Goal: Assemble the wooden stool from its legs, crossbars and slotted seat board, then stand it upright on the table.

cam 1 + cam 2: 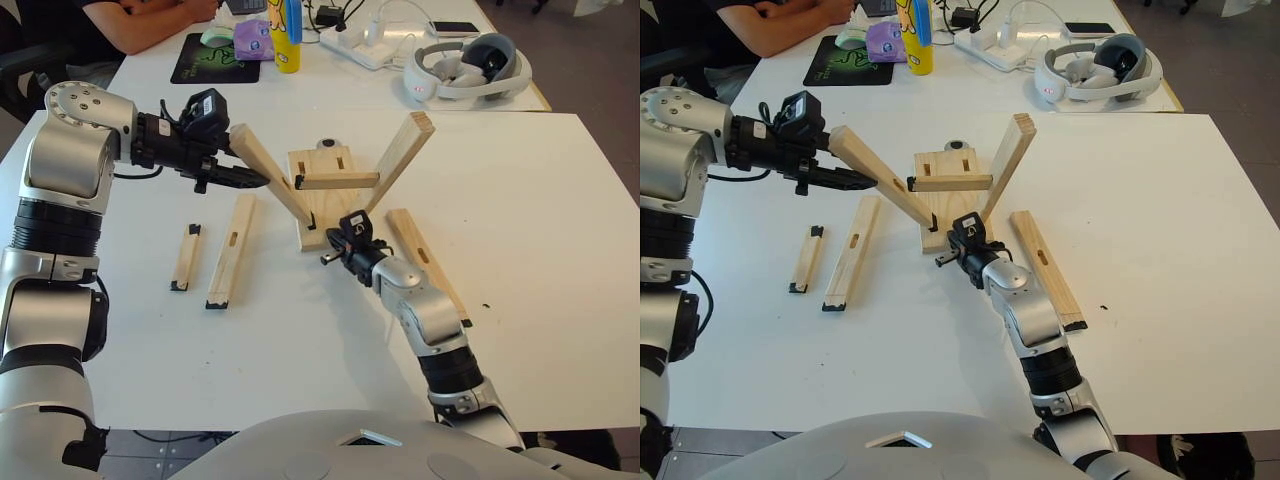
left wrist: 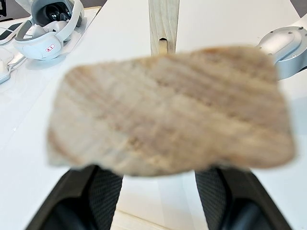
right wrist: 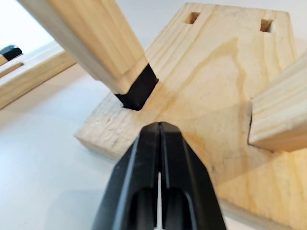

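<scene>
The slotted seat board [image 1: 322, 163] lies flat on the white table. Two legs stand slanted in it, forming a V. My left gripper [image 1: 232, 172] is shut on the upper part of the left leg [image 1: 268, 178], whose end fills the space between the black fingers [image 2: 96, 196]. The right leg [image 1: 402, 158] stands free. A crossbar [image 1: 340, 181] juts from the right leg, its left end still free. My right gripper [image 1: 335, 251] is shut with nothing in it, its tip [image 3: 159, 139] at the seat board's [image 3: 211, 91] near edge, beside the left leg's black foot [image 3: 139, 91].
A loose leg [image 1: 231, 250] and a short crossbar [image 1: 185, 257] lie left of the board; another leg [image 1: 425, 262] lies to its right. At the table's far side are a headset [image 1: 465, 68], a yellow bottle [image 1: 288, 35], a power strip [image 1: 358, 45] and a mouse pad [image 1: 213, 60].
</scene>
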Controlling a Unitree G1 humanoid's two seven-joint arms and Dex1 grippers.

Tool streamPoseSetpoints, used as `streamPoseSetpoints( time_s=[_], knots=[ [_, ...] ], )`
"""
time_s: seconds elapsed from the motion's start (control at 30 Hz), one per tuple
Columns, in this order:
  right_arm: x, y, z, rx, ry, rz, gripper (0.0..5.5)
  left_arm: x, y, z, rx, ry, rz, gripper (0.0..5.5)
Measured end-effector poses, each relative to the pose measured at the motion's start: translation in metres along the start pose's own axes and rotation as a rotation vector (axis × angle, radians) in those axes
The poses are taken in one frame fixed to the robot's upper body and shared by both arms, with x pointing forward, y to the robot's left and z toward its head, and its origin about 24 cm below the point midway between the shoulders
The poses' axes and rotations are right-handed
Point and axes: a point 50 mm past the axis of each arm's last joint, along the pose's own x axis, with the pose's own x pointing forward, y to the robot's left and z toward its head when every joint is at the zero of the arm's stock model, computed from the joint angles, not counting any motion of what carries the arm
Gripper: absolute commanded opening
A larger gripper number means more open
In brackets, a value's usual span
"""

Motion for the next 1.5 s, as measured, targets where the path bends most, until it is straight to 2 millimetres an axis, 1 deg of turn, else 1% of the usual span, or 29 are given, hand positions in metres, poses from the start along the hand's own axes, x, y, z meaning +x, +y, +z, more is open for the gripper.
streamPoseSetpoints(
  time_s=[0.17,0.47,0.67,0.9,1.07,1.3,1.43,1.5],
  knots=[
    [0.000,0.000,0.000,-0.001,0.000,0.001,0.00,0.002,0.000,0.001,-0.007,0.001,0.000,2.07],
    [0.001,0.001,0.000,-0.004,0.001,0.003,0.00,0.014,0.000,0.012,0.025,-0.021,-0.017,2.07],
    [0.001,0.002,0.000,-0.008,0.003,0.006,0.00,0.019,-0.001,0.015,0.036,-0.025,-0.022,2.07],
    [0.001,0.004,0.000,-0.012,0.005,0.014,0.00,0.023,-0.002,0.015,0.075,-0.009,-0.028,2.07],
    [0.001,0.004,0.000,-0.010,0.005,0.015,0.00,0.027,-0.003,0.010,0.077,0.007,-0.024,2.07],
    [0.002,0.006,0.000,-0.005,0.006,0.018,0.00,0.038,-0.001,0.014,0.056,-0.008,-0.027,2.07],
    [0.003,0.007,-0.001,0.003,0.007,0.020,0.00,0.049,-0.002,0.016,0.078,0.007,-0.039,2.07],
    [0.004,0.007,-0.001,0.005,0.010,0.021,0.00,0.052,-0.003,0.013,0.089,0.008,-0.040,2.07]
  ],
)
